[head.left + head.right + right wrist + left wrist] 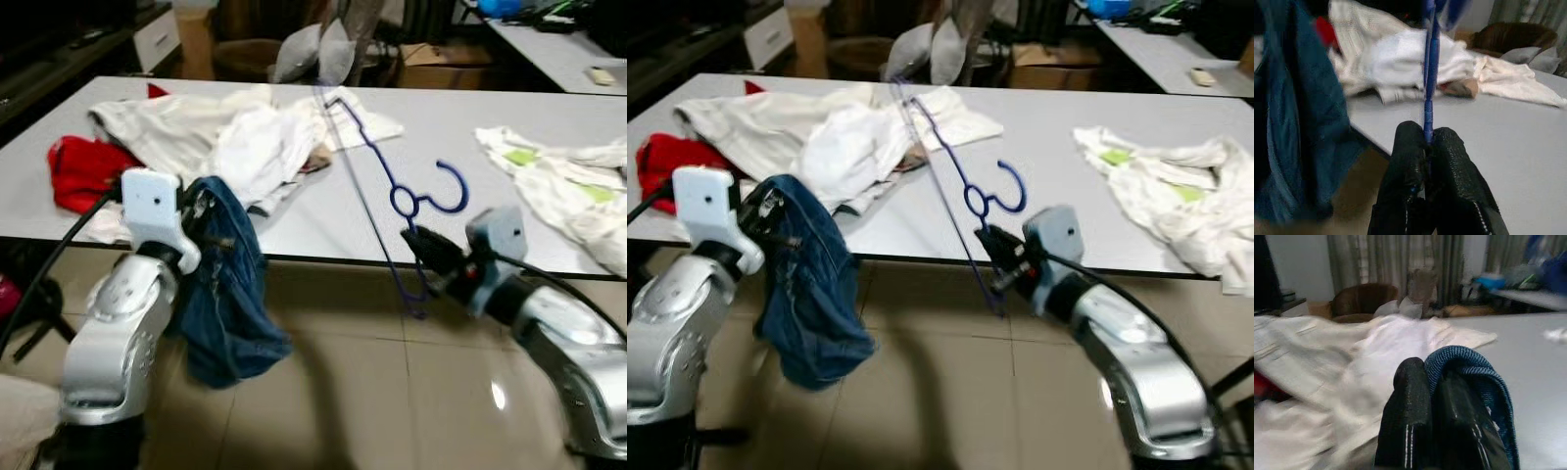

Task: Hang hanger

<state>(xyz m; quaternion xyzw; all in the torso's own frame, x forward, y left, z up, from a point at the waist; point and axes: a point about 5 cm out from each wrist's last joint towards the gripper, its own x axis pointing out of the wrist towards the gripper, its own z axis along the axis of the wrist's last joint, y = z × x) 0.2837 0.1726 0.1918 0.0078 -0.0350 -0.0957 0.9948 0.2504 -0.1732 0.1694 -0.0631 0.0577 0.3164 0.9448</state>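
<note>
A thin blue wire hanger (pixel 377 162) slants up over the near edge of the grey table (pixel 411 127), its hook (pixel 446 186) curling to the right. My right gripper (pixel 419 243) is shut on the hanger just below the hook loop; the right wrist view has the blue wire (pixel 1428 98) pinched between the black fingers (pixel 1408 161). My left gripper (pixel 206 211), at the table's near-left edge, is shut on a dark blue denim garment (pixel 227 294) that hangs toward the floor. Blue denim (pixel 1469 369) drapes over the fingers (pixel 1410 401) in the left wrist view.
White clothes (pixel 230 132) are heaped on the table's left half, with a red garment (pixel 83 171) at its left end. Another white garment (pixel 563 191) lies at the right. Grey pillows (pixel 313 54), a brown chair and a second table stand behind. Tiled floor (pixel 353 401) lies below.
</note>
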